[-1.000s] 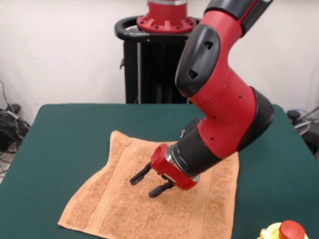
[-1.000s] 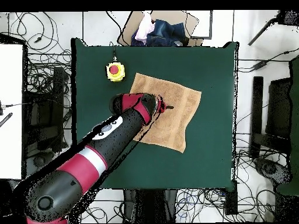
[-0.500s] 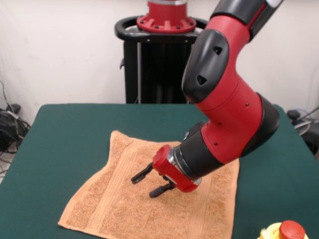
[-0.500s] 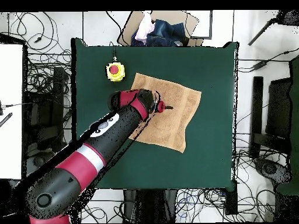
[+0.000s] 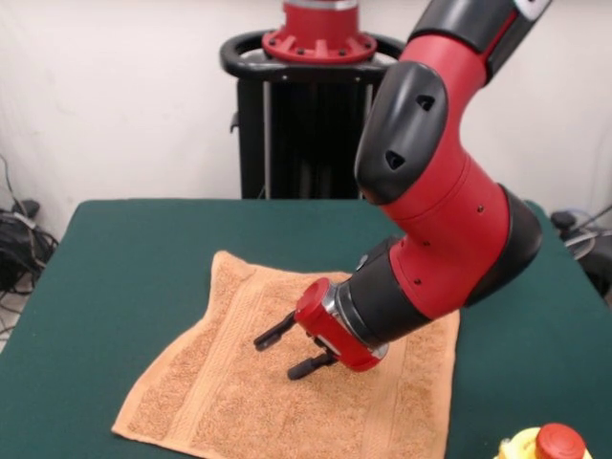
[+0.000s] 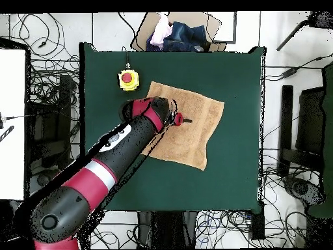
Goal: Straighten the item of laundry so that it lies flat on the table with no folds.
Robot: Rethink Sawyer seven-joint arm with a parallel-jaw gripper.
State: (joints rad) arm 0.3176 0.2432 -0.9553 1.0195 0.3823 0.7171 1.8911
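Observation:
The item of laundry (image 5: 239, 402) (image 6: 198, 127) is an orange-tan towel spread flat on the green table (image 5: 124, 258) (image 6: 234, 78), with band stripes near two edges. My gripper (image 5: 282, 350) (image 6: 187, 120) hovers just above the towel's middle, tilted sideways. Its two black fingers (image 5: 273, 332) are apart and hold nothing. In the overhead view the red arm covers the towel's left edge.
A yellow box with a red button (image 5: 543, 445) (image 6: 129, 79) sits on the table close to one towel corner. A cardboard box with clothes (image 6: 172, 32) lies beyond the table's far edge in the overhead view. Cables ring the table.
The arm has shifted slightly to the right in the front view and the gripper has stayed at the same height. The towel has not moved.

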